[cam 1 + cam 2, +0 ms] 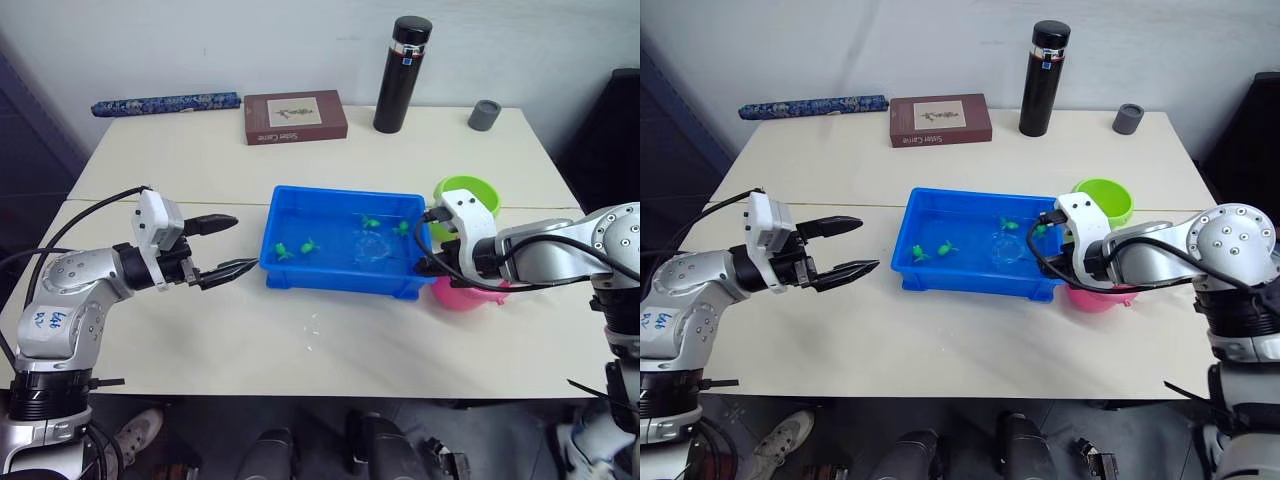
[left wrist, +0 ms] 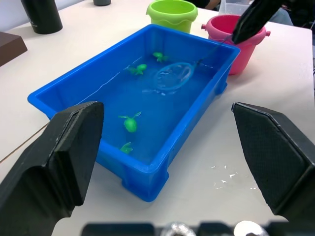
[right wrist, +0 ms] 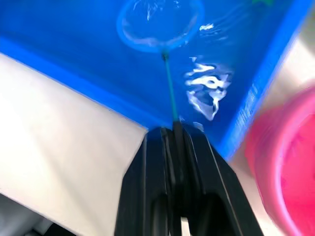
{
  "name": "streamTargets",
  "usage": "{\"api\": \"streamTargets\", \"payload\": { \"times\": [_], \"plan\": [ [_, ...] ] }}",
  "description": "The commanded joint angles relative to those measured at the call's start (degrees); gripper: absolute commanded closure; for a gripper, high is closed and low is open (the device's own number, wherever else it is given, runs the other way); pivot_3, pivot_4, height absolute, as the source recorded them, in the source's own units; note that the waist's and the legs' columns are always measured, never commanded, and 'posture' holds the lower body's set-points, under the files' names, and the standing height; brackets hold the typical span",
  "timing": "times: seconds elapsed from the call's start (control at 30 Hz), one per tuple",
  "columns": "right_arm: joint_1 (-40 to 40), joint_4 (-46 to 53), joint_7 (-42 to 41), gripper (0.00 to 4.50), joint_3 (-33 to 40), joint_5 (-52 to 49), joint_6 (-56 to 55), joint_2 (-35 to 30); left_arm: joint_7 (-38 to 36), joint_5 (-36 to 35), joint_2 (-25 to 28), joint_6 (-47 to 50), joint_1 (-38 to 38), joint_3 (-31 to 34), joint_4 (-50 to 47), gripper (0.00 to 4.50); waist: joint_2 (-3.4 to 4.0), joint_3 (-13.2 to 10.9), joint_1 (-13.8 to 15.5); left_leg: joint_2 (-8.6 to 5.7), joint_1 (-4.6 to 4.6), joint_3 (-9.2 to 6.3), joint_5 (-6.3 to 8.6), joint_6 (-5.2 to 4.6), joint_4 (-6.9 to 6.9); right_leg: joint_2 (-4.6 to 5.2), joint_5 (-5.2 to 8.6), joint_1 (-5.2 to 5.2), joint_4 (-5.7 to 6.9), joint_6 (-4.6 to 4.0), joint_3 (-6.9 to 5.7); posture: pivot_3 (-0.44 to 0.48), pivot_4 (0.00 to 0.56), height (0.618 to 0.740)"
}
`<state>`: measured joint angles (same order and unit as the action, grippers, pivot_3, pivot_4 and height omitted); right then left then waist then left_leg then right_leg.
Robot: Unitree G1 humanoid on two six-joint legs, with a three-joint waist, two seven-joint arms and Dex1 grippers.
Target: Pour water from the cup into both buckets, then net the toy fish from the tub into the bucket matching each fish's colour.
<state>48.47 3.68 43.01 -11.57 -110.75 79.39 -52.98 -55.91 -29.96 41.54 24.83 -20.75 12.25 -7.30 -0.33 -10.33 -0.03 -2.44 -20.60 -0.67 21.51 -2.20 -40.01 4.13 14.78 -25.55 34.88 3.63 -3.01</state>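
The blue tub holds water and several small green toy fish. The net has its hoop under the water near the tub's right end. My right gripper is shut on the net's thin handle at the tub's right wall. Just right of the tub stand the lime green bucket and, nearer, the pink bucket, partly under my right arm. My left gripper hangs open and empty just left of the tub. A bit of clear plastic past the pink bucket may be the cup.
Along the table's far edge stand a tall black flask, a small grey cup, a brown box and a blue patterned roll. Water drops lie on the table in front of the tub.
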Motion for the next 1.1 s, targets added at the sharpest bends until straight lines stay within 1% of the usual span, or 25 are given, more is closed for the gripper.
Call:
{"api": "streamTargets", "payload": {
  "times": [0.03, 0.23, 0.4, 0.5, 0.6, 0.7, 0.9, 1.0, 1.1],
  "plan": [
    [0.49, 4.45, 2.98, 4.5, -1.92, -2.25, -3.63, -3.36, 0.19, -0.32, -0.11, -1.28, -0.08, 0.49, -0.86, 0.03, 0.0, 0.0, -0.05, 0.02, 0.0, 0.01, 0.0, 0.0, 0.0, -0.01, 0.0, -0.01, 0.0, 0.0, 0.0, 0.0, 0.15, 0.739],
    [-0.43, 8.29, 4.82, 4.5, -3.6, -2.25, -7.95, -4.97, 0.84, -0.33, -0.63, -1.5, 0.51, 0.56, -1.29, 0.03, 0.0, 0.0, 0.1, 0.07, -0.01, 0.0, 0.0, 0.0, 0.01, -0.02, 0.0, 0.0, -0.04, 0.0, 0.0, 0.0, 0.15, 0.739],
    [-4.51, 12.18, 7.56, 4.5, -2.91, -2.25, -12.29, -5.56, 1.94, -0.32, -1.13, -1.67, 1.45, 0.63, -2.09, 0.03, 0.0, 0.0, 0.22, 0.07, -0.06, -0.04, 0.0, -0.01, 0.03, -0.02, -0.01, 0.02, -0.12, 0.02, -0.03, 0.0, 0.15, 0.739],
    [-9.27, 15.1, 10.82, 4.5, -1.59, -2.25, -16.21, -4.56, 3.16, -0.31, -2.33, -1.51, 1.98, 0.1, -3.09, 0.03, 0.0, 0.0, 0.59, 0.07, -0.08, -0.06, 0.0, -0.02, 0.02, -0.01, -0.03, 0.02, -0.17, 0.05, -0.04, 0.0, 0.15, 0.739],
    [-11.69, 16.97, 12.81, 4.5, -1.51, -2.25, -18.39, -4.06, 3.67, -0.19, -3.21, -1.44, 1.96, -0.47, -3.36, 0.03, 0.01, 0.0, 0.95, 0.07, -0.09, -0.05, 0.0, -0.02, 0.01, -0.02, -0.04, 0.02, -0.18, 0.06, -0.04, 0.0, 0.15, 0.739],
    [-13.26, 18.49, 16.42, 4.5, -1.79, -2.25, -21.11, -2.2, 4.02, -0.15, -4.06, -1.54, 0.62, -1.39, -2.6, 0.03, 0.01, 0.0, 1.15, 0.07, -0.08, -0.04, 0.0, -0.02, 0.0, -0.02, -0.04, 0.01, -0.17, 0.07, -0.04, 0.0, 0.15, 0.739],
    [-14.48, 20.14, 21.31, 4.5, -2.44, -2.25, -23.6, 0.03, 3.85, 0.12, -4.31, -1.63, -0.47, -1.98, -1.86, 0.03, 0.01, 0.0, 1.28, 0.07, -0.08, -0.04, 0.0, -0.02, 0.0, -0.03, -0.04, 0.01, -0.18, 0.07, -0.04, 0.0, 0.15, 0.739],
    [-13.72, 19.07, 24.97, 4.5, -2.5, -2.25, -24.61, 2.09, 3.78, 0.1, -4.24, -1.52, -0.69, -1.93, -1.85, 0.03, 0.01, 0.0, 1.29, 0.07, -0.08, -0.04, -0.01, -0.02, 0.0, -0.03, -0.04, 0.01, -0.18, 0.07, -0.04, 0.0, 0.15, 0.739],
    [-13.26, 18.08, 26.89, 4.5, -2.31, -2.25, -24.56, 3.83, 3.69, 0.09, -3.92, -1.43, -0.61, -1.66, -1.94, 0.03, 0.01, 0.0, 1.28, 0.07, -0.08, -0.04, -0.01, -0.02, 0.0, -0.03, -0.04, 0.01, -0.18, 0.07, -0.04, 0.0, 0.15, 0.739]
  ]
}}
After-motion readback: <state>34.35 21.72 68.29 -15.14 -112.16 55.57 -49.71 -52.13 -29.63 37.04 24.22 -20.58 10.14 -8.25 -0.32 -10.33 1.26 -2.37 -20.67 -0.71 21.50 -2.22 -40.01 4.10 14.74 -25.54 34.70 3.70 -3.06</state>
